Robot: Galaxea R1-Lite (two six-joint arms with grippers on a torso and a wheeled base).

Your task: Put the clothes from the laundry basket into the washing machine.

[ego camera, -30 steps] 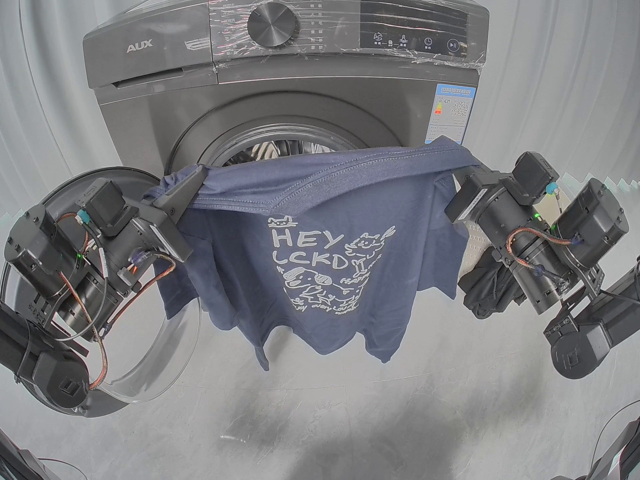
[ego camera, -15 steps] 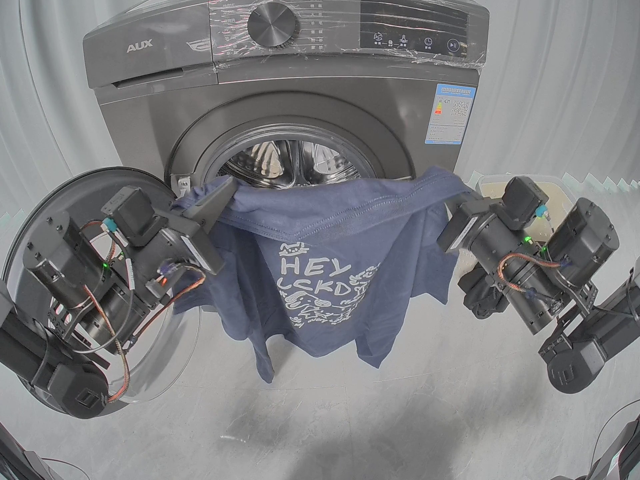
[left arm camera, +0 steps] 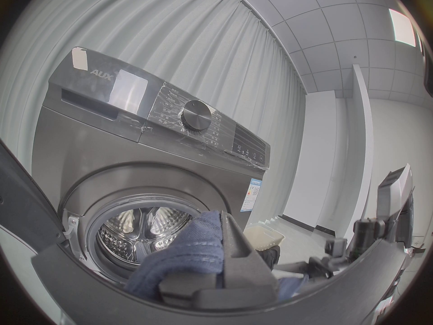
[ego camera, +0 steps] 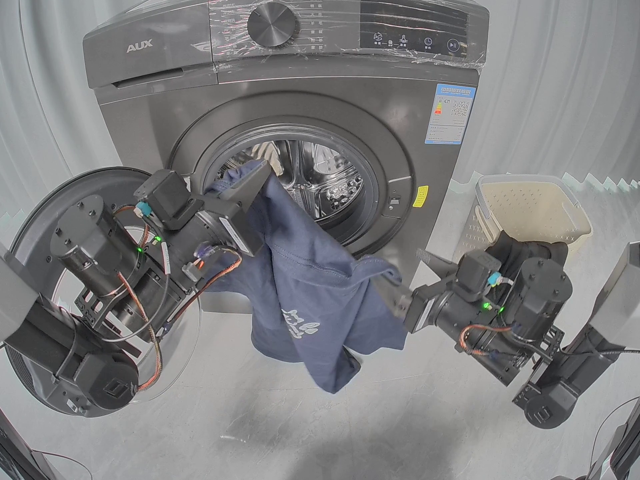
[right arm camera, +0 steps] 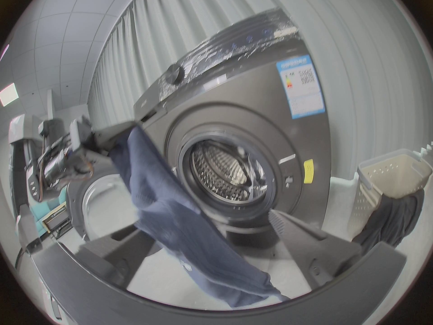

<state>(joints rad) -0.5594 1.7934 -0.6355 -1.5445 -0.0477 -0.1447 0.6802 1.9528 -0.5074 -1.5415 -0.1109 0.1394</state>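
The grey washing machine (ego camera: 287, 101) stands with its round door (ego camera: 60, 201) swung wide to my left. The door's lower edge is hidden behind my left arm, and the steel drum is open to view. A navy T-shirt (ego camera: 300, 281) hangs in front of the porthole, its top corner at the drum's left rim and the rest falling below the opening toward the floor. Its white print is crumpled into the folds and mostly unreadable. The cream laundry basket (ego camera: 527, 183) sits on the floor to the right of the machine, with a dark garment (ego camera: 517, 251) slung over its near rim and partly covered by my right arm. My left pincer (ego camera: 257, 176) is clenched on the shirt's upper corner, just at the drum's mouth. My right pincer (ego camera: 399, 269), lower and to the right of the opening, is released, fingers spread. The shirt's other corner seems to rest against the lower finger, though folds hide the contact.
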